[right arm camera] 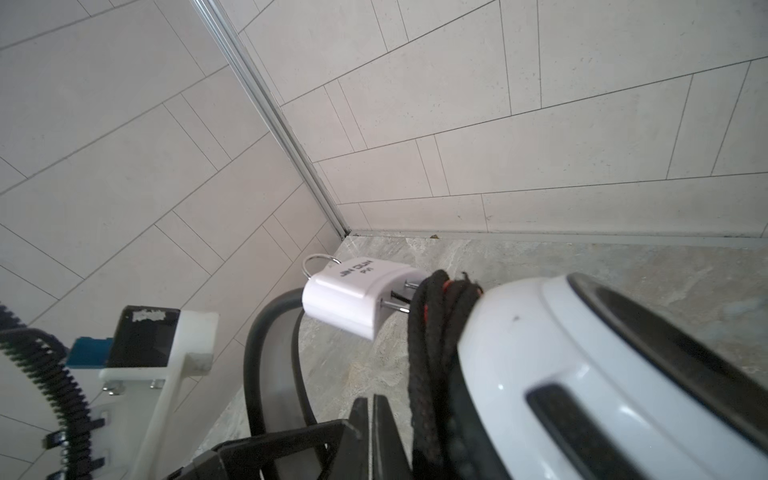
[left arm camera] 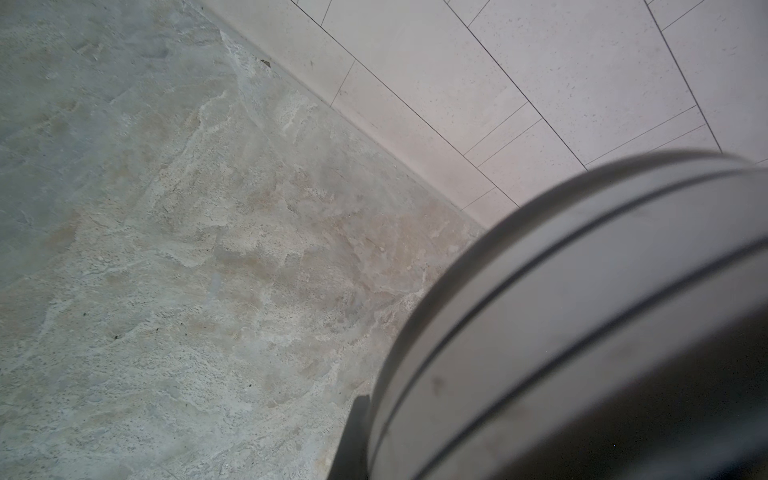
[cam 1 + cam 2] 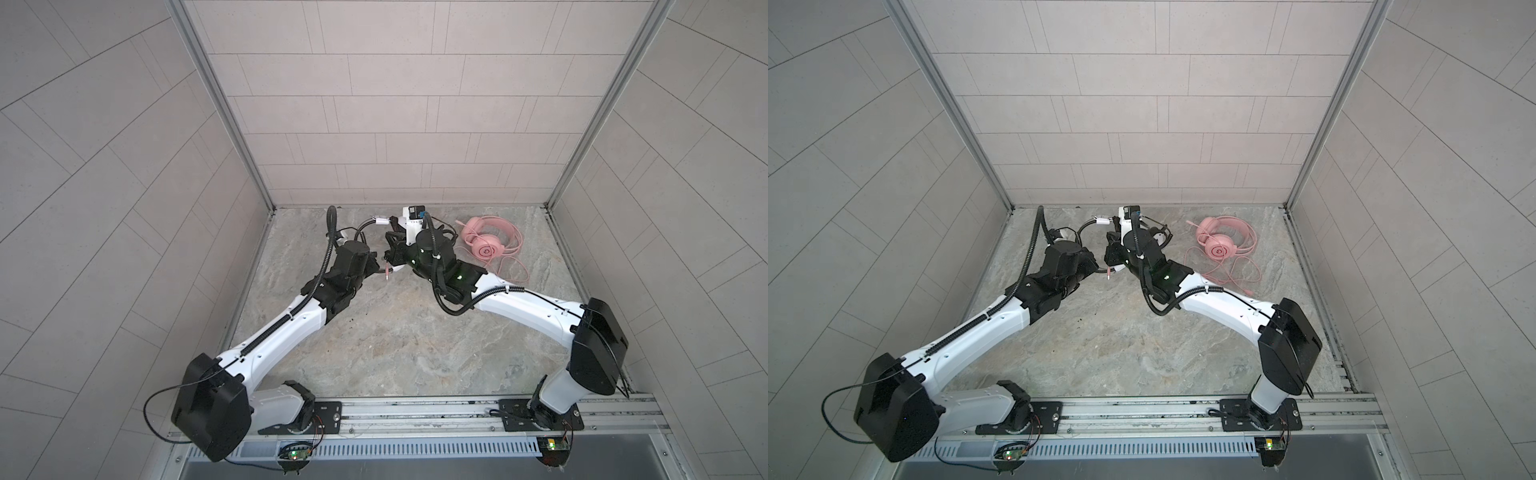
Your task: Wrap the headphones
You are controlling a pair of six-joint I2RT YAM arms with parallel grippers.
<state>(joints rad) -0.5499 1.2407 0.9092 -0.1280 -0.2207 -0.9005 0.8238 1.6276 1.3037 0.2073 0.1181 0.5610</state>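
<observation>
- White-and-black headset (image 1: 582, 353): near the middle of the tabletop's (image 3: 395, 353) far edge, between the two wrists. An arm on each side presumably steadies it while the lead is wound.
- Black-and-red cable (image 1: 432, 332): several turns bunched against the ear cup, beside the white slider block (image 1: 353, 299) (the wrap looks well advanced). Its plug (image 3: 387, 277) shows between the grippers.
- Right gripper (image 1: 371, 405): jaws pressed together; what they pinch, if anything, is cut off.
- Left gripper (image 3: 375, 268): closed and largely hidden under its wrist; its own camera gives only a blurred ear-cup rim.
- Pink headset (image 3: 486, 245): flat near the far right corner, with its pink cable (image 3: 513, 270) in loose loops, unwrapped.
</observation>
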